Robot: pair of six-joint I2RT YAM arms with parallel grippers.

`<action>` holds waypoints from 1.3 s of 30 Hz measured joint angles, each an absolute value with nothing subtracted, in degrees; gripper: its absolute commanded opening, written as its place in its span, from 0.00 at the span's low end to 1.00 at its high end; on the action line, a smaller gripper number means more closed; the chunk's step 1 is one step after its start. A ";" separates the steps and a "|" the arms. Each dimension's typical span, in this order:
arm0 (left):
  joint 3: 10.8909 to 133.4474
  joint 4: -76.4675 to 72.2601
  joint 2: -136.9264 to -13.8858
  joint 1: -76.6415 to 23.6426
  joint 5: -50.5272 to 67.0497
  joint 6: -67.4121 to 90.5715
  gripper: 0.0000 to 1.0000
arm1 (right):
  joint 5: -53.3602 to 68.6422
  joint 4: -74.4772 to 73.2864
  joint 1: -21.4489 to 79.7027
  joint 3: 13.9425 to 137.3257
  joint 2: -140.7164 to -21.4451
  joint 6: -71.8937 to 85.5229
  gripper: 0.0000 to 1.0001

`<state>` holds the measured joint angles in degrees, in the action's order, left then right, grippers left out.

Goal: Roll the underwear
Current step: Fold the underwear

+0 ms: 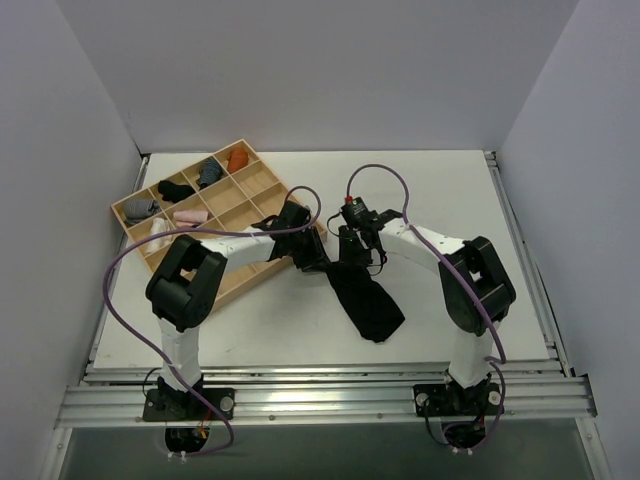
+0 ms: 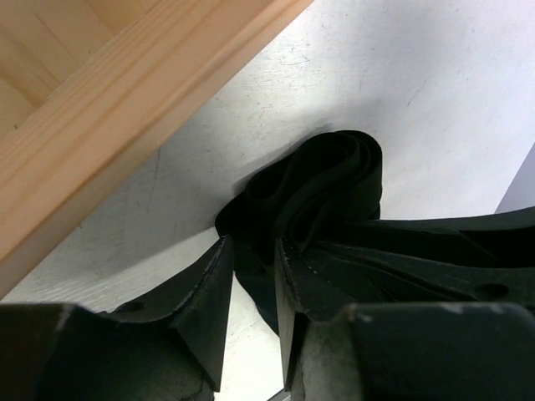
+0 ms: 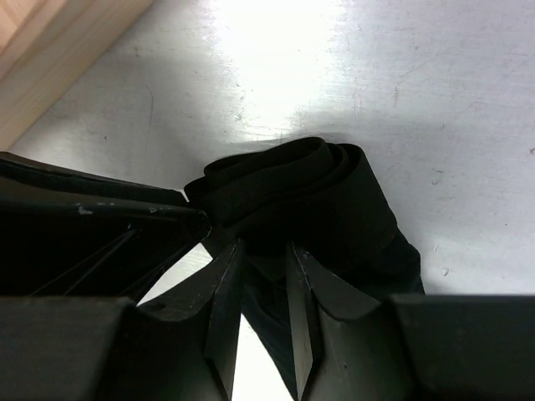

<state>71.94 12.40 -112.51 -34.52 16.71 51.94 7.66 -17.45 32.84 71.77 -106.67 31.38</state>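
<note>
Black underwear [image 2: 334, 184] shows coiled layers at wrists, flat tail overhead.

Nothing legible from where I work: no text, label, brand, number or sign can be read in the overhead view or from either of my wrists. The underwear [image 1: 368, 300] shows plain black cloth, and the tray [image 1: 258, 183] at far left shows bare wood.
</note>
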 measured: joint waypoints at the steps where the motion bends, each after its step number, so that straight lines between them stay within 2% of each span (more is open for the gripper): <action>1: 71.92 12.45 -112.66 -34.52 16.71 51.92 0.33 | 7.75 -17.32 32.99 71.77 -106.67 31.38 0.24; 7: 71.92 12.43 -113.45 -34.52 16.71 51.90 0.31 | 7.92 -16.71 33.17 71.64 -106.72 31.38 0.25; 15: 71.92 12.43 -114.41 -34.52 16.78 51.90 0.31 | 7.92 -16.12 34.15 71.11 -107.72 31.35 0.21; 18: 71.92 12.43 -114.41 -34.52 16.78 51.90 0.31 | 7.92 -16.01 34.24 71.13 -108.51 31.33 0.15; 21: 71.92 12.40 -114.41 -34.52 16.78 51.90 0.31 | 7.90 -16.03 34.28 71.13 -108.64 31.27 0.02; 23: 71.92 12.40 -114.41 -34.52 16.78 51.90 0.31 | 7.86 -16.01 34.37 71.13 -108.64 31.31 0.00; 39: 71.90 12.38 -114.52 -34.52 16.78 51.90 0.31 | 7.53 -17.12 34.61 72.84 -108.64 31.14 0.00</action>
<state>71.90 12.38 -114.52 -34.52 16.78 51.90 7.53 -17.12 34.61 72.84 -108.64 31.14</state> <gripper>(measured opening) 0.307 0.005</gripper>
